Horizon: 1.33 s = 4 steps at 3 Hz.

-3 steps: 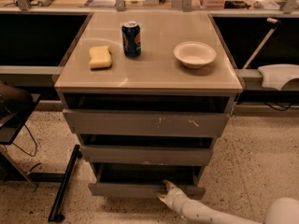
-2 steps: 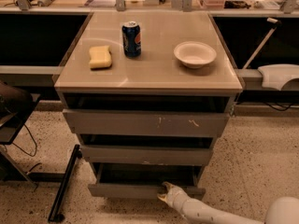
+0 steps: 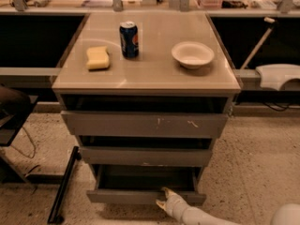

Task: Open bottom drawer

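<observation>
We saw the plain grey-brown handleless bottom drawer (image 3: 126,197) at the foot of the beige-topped bench (image 3: 154,71), just above the speckled floor (image 3: 262,172), pulled out past the two drawers above it so that its dark inside showed. The white end effector (image 3: 163,197) sat against the right part of that drawer's flat front panel, at its upper edge, on a pale arm (image 3: 197,215) coming in from the lower right. We could not tell whether the end effector was wide or narrow. On the bench top stood a yellow rectangular sponge (image 3: 98,58), a dark blue soda can (image 3: 129,40) upright beside it, and a round white bowl (image 3: 192,54) well to the right.
</observation>
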Tool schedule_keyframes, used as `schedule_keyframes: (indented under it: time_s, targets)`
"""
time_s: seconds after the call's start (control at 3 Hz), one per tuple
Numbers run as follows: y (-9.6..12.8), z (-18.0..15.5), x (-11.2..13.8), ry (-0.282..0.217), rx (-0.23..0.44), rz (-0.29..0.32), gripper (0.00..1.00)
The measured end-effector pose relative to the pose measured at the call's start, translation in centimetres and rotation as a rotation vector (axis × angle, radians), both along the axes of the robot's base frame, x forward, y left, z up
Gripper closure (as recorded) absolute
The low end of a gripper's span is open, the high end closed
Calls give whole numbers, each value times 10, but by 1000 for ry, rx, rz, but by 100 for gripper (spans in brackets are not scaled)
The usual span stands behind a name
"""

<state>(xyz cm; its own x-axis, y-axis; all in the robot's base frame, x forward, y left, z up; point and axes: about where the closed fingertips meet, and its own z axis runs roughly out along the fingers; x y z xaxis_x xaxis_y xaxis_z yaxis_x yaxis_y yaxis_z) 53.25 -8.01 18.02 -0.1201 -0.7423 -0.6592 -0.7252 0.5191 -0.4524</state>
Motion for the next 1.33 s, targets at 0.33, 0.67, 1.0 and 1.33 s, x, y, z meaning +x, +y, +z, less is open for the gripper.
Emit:
schedule_keyframes:
  time_s: [0.33, 0.67, 1.0, 1.33]
  targets:
    - [-1, 5, -1, 0, 0, 0, 100]
    - [11, 7, -15, -24, 5, 4, 100]
    - [11, 9, -16, -24, 6, 4, 100]
    - [13, 1, -33, -33, 21, -7, 100]
